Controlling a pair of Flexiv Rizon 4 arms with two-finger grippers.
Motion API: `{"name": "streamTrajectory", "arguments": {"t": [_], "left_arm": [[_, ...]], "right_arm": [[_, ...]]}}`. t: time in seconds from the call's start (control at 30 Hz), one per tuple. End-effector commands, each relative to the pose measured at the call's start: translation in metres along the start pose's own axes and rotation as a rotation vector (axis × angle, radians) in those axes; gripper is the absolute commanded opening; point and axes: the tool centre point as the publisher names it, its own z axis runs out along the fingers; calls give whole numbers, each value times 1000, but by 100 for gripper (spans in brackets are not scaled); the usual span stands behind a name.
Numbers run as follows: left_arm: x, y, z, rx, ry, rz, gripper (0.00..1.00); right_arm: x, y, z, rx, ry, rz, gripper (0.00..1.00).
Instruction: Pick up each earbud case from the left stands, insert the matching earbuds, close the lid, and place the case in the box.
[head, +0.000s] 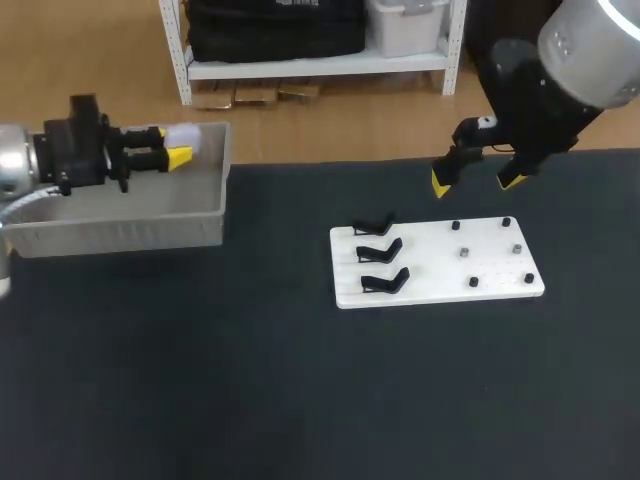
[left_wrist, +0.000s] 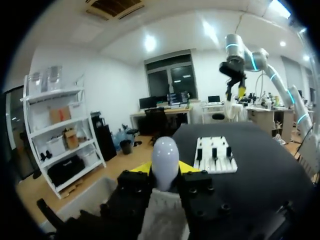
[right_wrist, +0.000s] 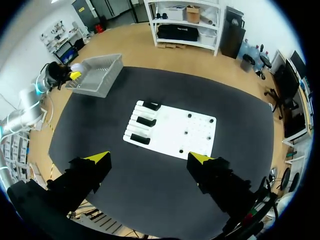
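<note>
Box (head: 120, 236) far left — board (head: 440, 276) right of it (stands (head: 383, 251) on board's left).

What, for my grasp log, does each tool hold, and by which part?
The left tool clamps the white, egg-shaped plastic earbud case by its two sides; right tool holds nothing.

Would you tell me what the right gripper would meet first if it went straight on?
Probably the white board: the right gripper, open, points down towards it with nothing between. Depth is unclear; it may meet the black table beside it.
</note>
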Motion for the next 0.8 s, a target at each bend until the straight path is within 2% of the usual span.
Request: {"name": "streamTrajectory", "arguments": {"t": [0.03,0.13,0.3,0.4,0.6,0.67,0.7,0.8], "left_arm": [[19,30,10,80,110,-26,0],[38,37,9,82,152,-54,0],[74,38,10,80,236,-96,0],[96,40,9,61,229,-137,0],[117,42,5,31,231,-182,0],[113,42,2,23,227,-176,81],[110,41,0,24,216,-168,100],[96,35,-3,37,209,-145,100]], "right_arm": [[2,0,-1,1,-4,1,100],[2,0,-1,1,-4,1,100],[2,0,-1,1,-4,1,100],[2,0,-1,1,-4,1,100],[2,0,-1,1,-4,1,100],[2,0,-1,1,-4,1,100],[2,0,-1,1,-4,1,100],[2,0,-1,1,-4,1,100]]}}
